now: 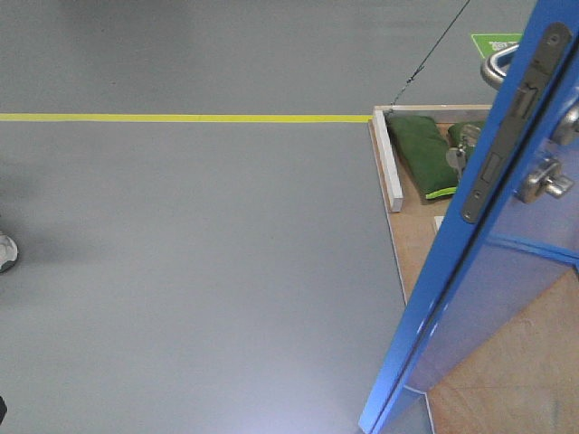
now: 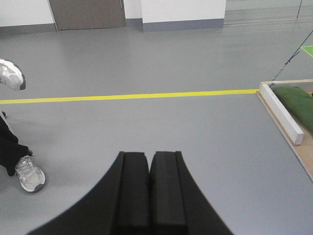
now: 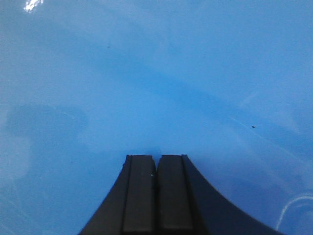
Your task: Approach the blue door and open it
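The blue door [image 1: 470, 307] stands ajar at the right of the front view, its edge turned toward me. A dark metal latch plate [image 1: 516, 122] runs down that edge, with a silver lever handle [image 1: 496, 65] above and a round thumb-turn [image 1: 545, 179] on the near face. My right gripper [image 3: 157, 156] is shut with nothing in it, its tips right up against the glossy blue door [image 3: 156, 73] panel, which fills the right wrist view. Out over bare grey floor, my left gripper [image 2: 149, 153] is shut and holds nothing.
The door stands on a plywood base [image 1: 507, 362] with a white wooden bar [image 1: 391, 155] and green sandbags [image 1: 423, 154] on it. A yellow floor line [image 1: 181, 117] crosses the grey floor. A person's shoes [image 2: 29, 174] are at the left; a dark door [image 2: 87, 13] is in the far wall.
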Robot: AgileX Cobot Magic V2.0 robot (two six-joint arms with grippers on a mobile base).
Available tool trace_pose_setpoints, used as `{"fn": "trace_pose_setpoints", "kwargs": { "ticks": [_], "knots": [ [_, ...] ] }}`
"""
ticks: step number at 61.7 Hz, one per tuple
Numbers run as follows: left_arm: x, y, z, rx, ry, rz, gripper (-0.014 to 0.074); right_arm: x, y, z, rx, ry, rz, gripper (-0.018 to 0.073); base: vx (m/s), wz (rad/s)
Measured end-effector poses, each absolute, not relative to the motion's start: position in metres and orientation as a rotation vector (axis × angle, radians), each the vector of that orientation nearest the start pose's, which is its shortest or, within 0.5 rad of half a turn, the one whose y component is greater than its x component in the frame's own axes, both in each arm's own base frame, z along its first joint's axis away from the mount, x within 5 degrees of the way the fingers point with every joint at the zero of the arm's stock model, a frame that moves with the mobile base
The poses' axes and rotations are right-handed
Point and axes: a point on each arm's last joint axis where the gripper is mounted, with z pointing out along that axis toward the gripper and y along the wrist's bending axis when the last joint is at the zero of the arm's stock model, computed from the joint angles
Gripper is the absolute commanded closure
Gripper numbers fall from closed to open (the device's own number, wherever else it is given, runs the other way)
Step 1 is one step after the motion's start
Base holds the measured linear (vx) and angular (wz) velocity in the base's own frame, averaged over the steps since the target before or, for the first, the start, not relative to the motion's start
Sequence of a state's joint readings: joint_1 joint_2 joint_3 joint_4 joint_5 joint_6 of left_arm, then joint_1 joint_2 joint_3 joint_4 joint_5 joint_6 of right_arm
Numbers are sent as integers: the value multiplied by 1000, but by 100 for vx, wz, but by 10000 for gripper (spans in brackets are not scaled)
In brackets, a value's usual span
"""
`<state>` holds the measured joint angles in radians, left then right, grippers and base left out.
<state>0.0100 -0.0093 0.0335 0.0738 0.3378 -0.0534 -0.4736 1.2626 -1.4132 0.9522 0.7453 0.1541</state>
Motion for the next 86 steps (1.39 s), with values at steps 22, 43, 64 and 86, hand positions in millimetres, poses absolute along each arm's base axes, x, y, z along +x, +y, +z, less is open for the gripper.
{"fn": "trace_pose_setpoints", "kwargs": {
  "ticks": [22, 43, 64, 86],
  "knots": [
    [54, 3, 172, -11, 1845, 41, 526, 264, -54, 458, 822, 1766, 991, 564, 0, 0],
    [54, 3, 172, -11, 1845, 41, 526, 264, -54, 458, 822, 1767, 990, 564, 0, 0],
    [54, 3, 172, -11, 1845, 41, 526, 263, -54, 457, 820, 1771, 990, 564, 0, 0],
    [54, 3, 172, -11, 1845, 41, 526, 262, -56, 458, 822, 1766, 976, 564, 2, 3]
  ]
}}
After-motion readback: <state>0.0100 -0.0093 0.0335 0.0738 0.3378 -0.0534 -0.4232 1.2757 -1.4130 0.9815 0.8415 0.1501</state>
